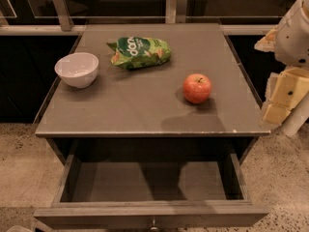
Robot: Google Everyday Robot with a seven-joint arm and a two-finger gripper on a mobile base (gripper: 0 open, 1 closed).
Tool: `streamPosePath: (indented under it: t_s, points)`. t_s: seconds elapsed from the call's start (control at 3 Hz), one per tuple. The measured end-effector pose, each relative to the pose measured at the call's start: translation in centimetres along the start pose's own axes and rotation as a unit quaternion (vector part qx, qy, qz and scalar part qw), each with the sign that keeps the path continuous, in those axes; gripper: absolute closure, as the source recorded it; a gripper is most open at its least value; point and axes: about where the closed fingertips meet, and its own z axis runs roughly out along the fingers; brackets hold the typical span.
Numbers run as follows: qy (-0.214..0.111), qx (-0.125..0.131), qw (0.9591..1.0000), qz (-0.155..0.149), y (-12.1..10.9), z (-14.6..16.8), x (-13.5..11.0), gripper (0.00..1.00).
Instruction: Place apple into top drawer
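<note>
The grey-brown wooden table (140, 110) fills most of the view, and below its front edge the wide, shallow grey-brown top drawer (96, 215) stands pulled out, its floor bare and its small round metal knob (153, 223) at the bottom of the frame. The robot's white and cream gripper (282, 100) hangs off the table's right side, well above the top and apart from everything on it; how its jaws stand I cannot tell. A crumpled green snack bag (140, 52) lies near the back of the table, and a white round bowl (77, 69) sits at the left. The small round red-orange apple (197, 88), stem up, rests on the right half of the tabletop, nearest the gripper and well apart from the bag and bowl. The step in hand looks to be the reach for the apple. It should go best with a descent from above, centred on the fruit and closing across its widest part, since a round apple may roll if nudged sideways. After the lift, carrying it forward past the table edge and lowering it close to the drawer floor before release would keep it from bouncing out.
</note>
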Motion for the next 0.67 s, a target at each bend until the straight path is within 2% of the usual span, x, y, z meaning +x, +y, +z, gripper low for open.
streamPosePath:
  t_s: [0.33,0.67]
  points:
    - [0.000,0.000,1.0000,0.000,0.00,0.00,0.00,0.00]
    - [-0.031,-0.013,0.9993,-0.014,-0.78,1.00,-0.04,0.00]
